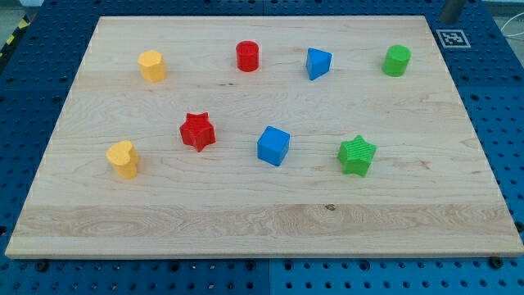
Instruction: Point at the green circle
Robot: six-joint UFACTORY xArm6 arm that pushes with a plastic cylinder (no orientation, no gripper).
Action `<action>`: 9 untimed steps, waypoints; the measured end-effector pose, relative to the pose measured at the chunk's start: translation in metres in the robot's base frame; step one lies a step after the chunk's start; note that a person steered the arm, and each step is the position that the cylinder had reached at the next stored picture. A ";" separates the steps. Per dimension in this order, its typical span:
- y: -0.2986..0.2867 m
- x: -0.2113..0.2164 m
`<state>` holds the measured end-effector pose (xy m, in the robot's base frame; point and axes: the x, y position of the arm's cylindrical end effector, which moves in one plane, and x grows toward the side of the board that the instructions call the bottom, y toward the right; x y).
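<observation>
Green circle (397, 61) standing near the wooden board's (262, 213) top right corner, well right of the blue triangle (318, 63) and well above the green star (357, 155). My tip above and right of the green circle, not touching it. Only a grey stub (451, 10) showing at the view's top right edge, off the board.

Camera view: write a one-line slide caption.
Eight coloured blocks on a wooden board, green circle at the view's top right; my tip barely visible.

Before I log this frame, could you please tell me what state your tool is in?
My tip is barely visible in the camera view; nothing touches the green cylinder.
</observation>
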<state>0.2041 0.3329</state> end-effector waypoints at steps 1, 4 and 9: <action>0.000 0.000; 0.000 -0.001; -0.060 0.031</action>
